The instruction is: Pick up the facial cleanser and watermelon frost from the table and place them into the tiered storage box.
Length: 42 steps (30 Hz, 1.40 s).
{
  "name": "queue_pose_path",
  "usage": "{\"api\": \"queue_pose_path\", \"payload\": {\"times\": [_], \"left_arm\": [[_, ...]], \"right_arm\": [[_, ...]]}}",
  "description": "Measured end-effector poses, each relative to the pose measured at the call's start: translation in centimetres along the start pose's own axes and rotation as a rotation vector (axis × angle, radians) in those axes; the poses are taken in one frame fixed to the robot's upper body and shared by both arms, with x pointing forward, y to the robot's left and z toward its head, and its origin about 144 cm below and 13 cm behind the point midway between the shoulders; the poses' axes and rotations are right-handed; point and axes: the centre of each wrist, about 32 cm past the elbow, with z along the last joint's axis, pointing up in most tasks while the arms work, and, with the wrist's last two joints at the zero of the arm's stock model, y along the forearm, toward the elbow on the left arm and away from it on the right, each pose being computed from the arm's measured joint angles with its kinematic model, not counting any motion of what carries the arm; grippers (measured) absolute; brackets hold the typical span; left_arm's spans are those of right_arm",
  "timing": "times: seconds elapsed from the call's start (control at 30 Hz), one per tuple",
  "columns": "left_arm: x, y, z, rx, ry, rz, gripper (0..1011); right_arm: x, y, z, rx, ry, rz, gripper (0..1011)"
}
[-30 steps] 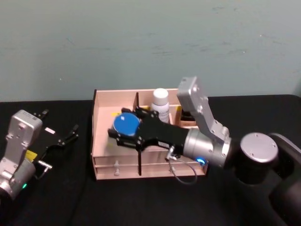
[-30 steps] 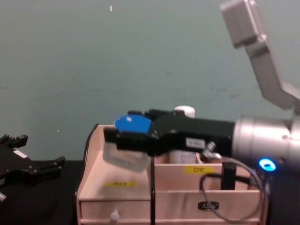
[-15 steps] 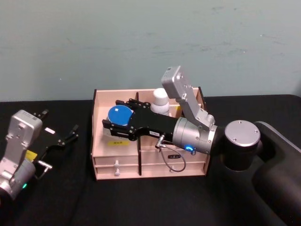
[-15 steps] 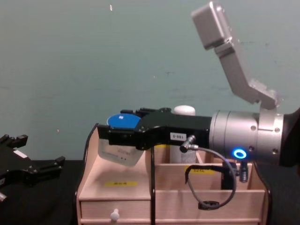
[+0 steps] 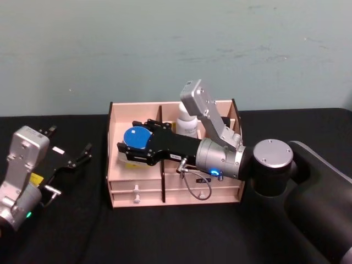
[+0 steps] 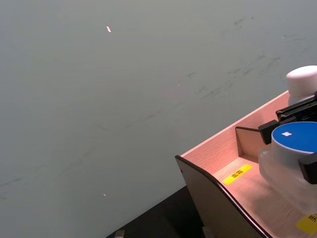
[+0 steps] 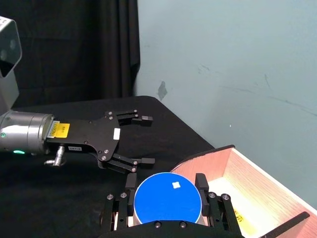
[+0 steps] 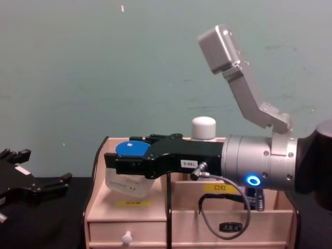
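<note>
Held item: a blue-capped translucent jar (image 5: 134, 144), one of the two task products; which of the two I cannot tell, as its label is unreadable.
Where it is: over the left compartment of the tiered storage box (image 5: 122, 190); in the chest view the jar (image 8: 128, 168) hangs just above the compartment floor, not visibly resting on it.
Right gripper: the right gripper (image 5: 132, 146) reaches in from the right, its fingers clamped on the jar's sides just below the cap (image 7: 167, 197).
Left gripper: the left gripper (image 5: 70, 161) is parked over the black table (image 5: 71, 231), left of the box, fingers spread and empty.
Handling, judged: a small rigid plastic jar, probably light; the smooth wall may be slippery, so a side grip just under the cap rim looks like the safest hold. It should tolerate a short drop, though a tilted release could tip it.
White bottle: a white-capped bottle (image 5: 188, 119) stands upright in a far compartment to the right of the jar, presumably the other product.
Counts: one blue-capped jar, one white bottle, one storage box, white drawer knobs (image 5: 136, 191) on its near face, two grippers.
Progress, judged: only lowering and release of the jar appears left.
</note>
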Motion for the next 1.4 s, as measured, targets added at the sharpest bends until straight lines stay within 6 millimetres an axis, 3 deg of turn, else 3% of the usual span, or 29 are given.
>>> {"api": "queue_pose_path", "payload": {"times": [0.9,1.23,1.4], "left_arm": [[0.0,0.0,0.0,0.0,0.0,0.0,1010],[0.0,0.0,0.0,0.0,0.0,0.0,1010],[0.0,0.0,0.0,0.0,0.0,0.0,1010]], "right_arm": [[0.4,0.5,-1.4,-0.021,0.044,0.006,722],[0.3,0.3,-1.3,-0.008,0.043,0.004,973],[0.0,-0.3,0.0,0.05,0.014,0.006,1003]]}}
